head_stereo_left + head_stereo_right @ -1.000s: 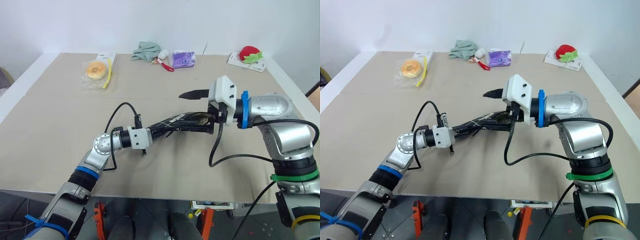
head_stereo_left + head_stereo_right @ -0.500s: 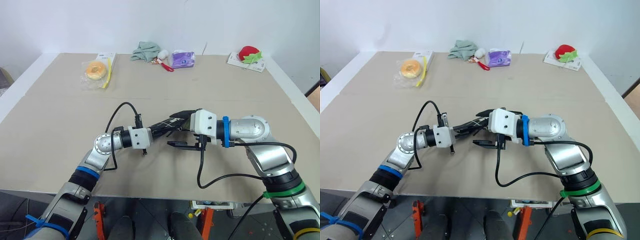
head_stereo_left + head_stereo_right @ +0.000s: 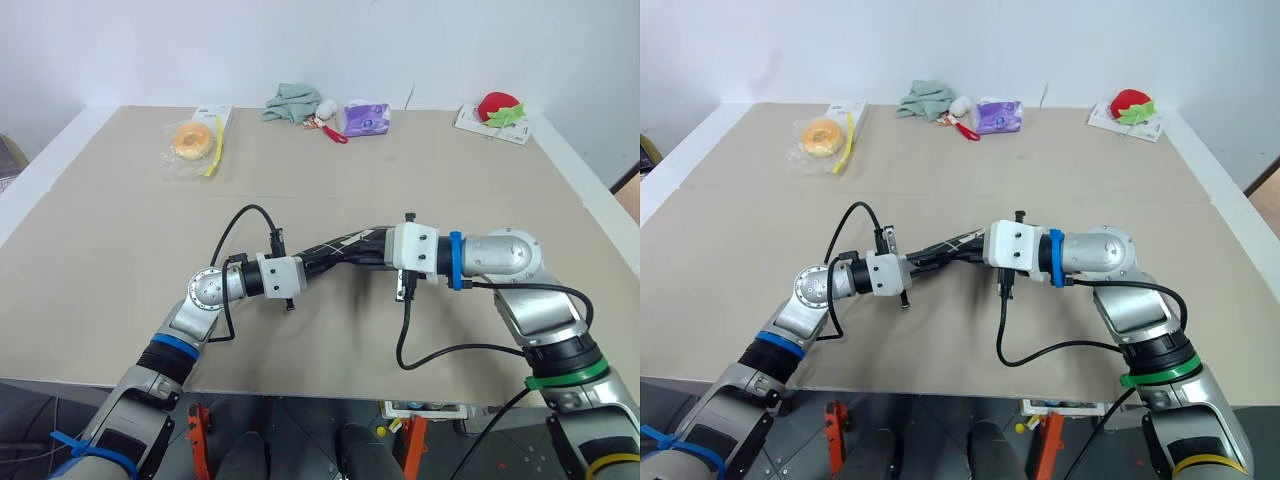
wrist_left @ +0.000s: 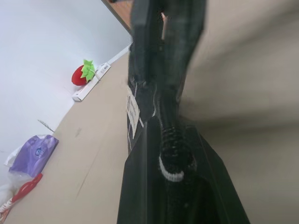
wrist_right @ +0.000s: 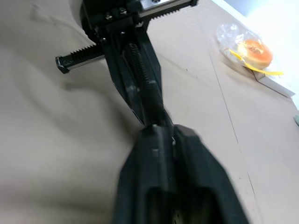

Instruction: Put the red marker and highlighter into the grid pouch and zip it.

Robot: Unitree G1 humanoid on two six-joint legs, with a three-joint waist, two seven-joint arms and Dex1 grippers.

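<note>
While the grid pouch (image 3: 345, 247) hangs between the two arms above the bench (image 3: 120, 250), neither pen can be seen lying loose on the surface, so they are most likely inside already; the pouch's inside is hidden, so I cannot confirm it. What remains, by my reading, is the zipping.

The left pincer (image 3: 308, 264) is clamped shut on the pouch's near end, holding it edge-up, with its white label (image 4: 133, 109) and the zipper teeth running away from the fingers toward the other arm. The right pincer (image 3: 380, 250) is closing on the pouch close to the left pincer's fingertips, right at the zipper line; in its wrist view the dark fingers (image 5: 161, 154) meet over the black fabric with the teeth (image 5: 140, 65) stretching ahead toward the left pincer. Whether it has the pull cord itself or only the fabric I cannot tell.

How much of the zipper is closed is not clear. If the right pincer does have the pull, the next need is a steady draw along the teeth while the left one keeps the pouch taut; a slack pouch could bunch and jam the slider.

Well beyond both pincers, the donut packet (image 3: 190, 142), cloth (image 3: 293, 102), purple packet (image 3: 367, 118) and strawberry toy (image 3: 499, 107) sit untouched.
</note>
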